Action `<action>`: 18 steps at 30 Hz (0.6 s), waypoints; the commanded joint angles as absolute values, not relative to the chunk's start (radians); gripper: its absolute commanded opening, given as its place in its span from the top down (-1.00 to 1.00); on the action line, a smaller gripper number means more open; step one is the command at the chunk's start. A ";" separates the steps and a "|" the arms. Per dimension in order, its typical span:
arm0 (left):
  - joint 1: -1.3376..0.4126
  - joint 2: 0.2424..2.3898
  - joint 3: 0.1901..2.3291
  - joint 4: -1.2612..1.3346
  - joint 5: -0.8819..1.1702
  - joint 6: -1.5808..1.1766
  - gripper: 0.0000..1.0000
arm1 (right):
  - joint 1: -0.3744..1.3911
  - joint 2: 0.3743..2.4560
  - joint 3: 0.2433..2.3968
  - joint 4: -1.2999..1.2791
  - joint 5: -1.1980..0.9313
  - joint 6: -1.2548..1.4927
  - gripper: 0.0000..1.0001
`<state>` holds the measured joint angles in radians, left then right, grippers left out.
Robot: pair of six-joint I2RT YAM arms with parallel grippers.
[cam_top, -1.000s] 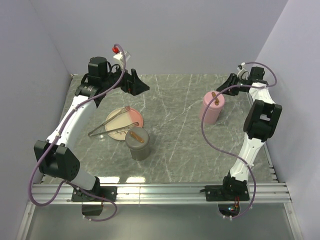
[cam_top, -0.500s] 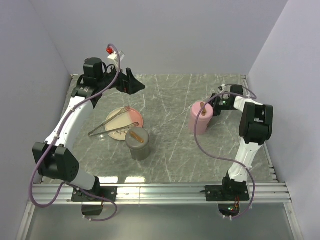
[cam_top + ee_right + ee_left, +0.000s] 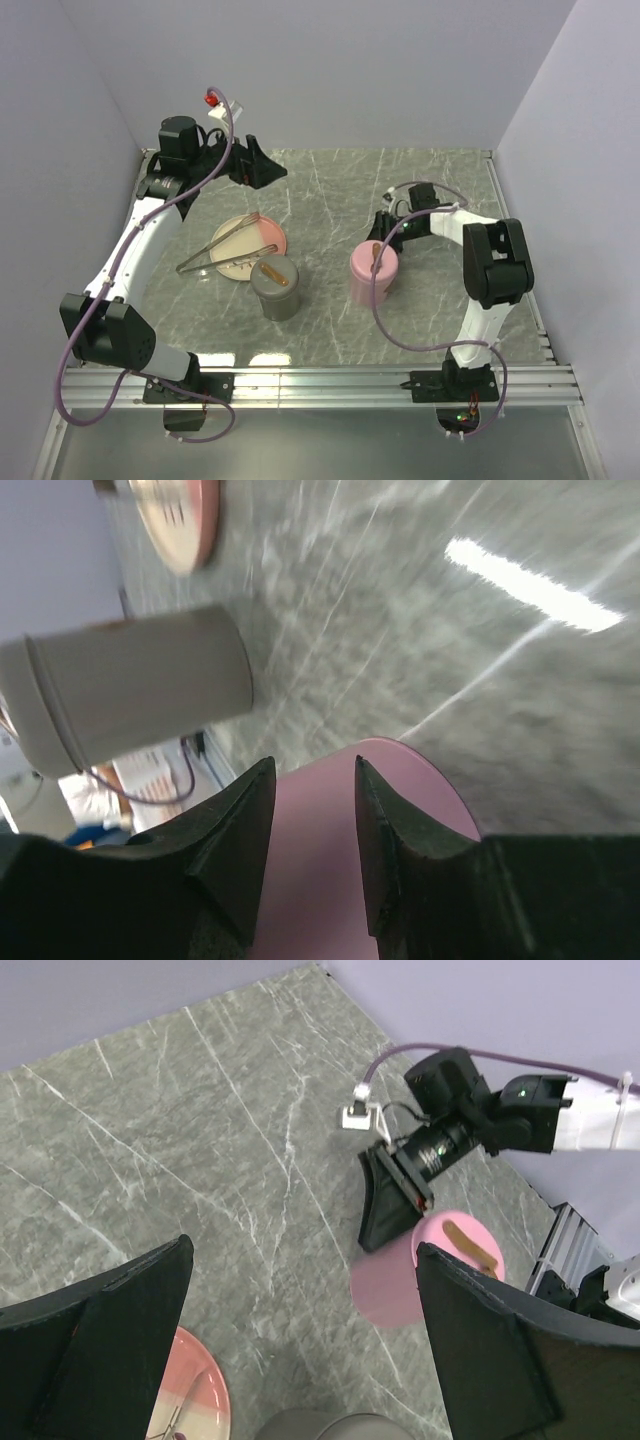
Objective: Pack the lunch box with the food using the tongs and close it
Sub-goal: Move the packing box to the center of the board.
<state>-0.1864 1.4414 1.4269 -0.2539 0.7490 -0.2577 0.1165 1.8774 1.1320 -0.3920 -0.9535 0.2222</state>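
Two-armed tongs (image 3: 228, 258) lie across the pink plate (image 3: 282, 240) from above, well clear of the wide-open left gripper (image 3: 268, 172). The right gripper (image 3: 382, 238) pinches the pink container (image 3: 373, 282) at its far rim. Left wrist: the plate's edge shows below the spread fingers (image 3: 110, 1350). Right wrist: the fingers (image 3: 225, 850) clamp the pink container.

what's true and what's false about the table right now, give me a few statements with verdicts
The tongs lie across the pink plate. True.
The left gripper holds the tongs. False: it is open and empty, up above the table.
The right gripper grips the pink container. True.
The grey container lies on its side. False: it stands upright near the plate.
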 commanded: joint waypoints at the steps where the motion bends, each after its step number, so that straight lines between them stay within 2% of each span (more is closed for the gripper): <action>1: -0.179 1.398 1.411 -0.224 0.778 -0.271 -0.99 | 0.161 1.829 1.092 -0.437 -0.965 0.189 0.10; 10: -0.176 1.378 1.378 -0.225 0.784 -0.265 -0.99 | 0.252 1.769 0.997 -0.365 -0.971 0.222 0.10; 18: -0.175 1.358 1.365 -0.278 0.782 -0.219 -0.99 | 0.152 1.714 1.290 -0.575 -0.851 0.068 -0.03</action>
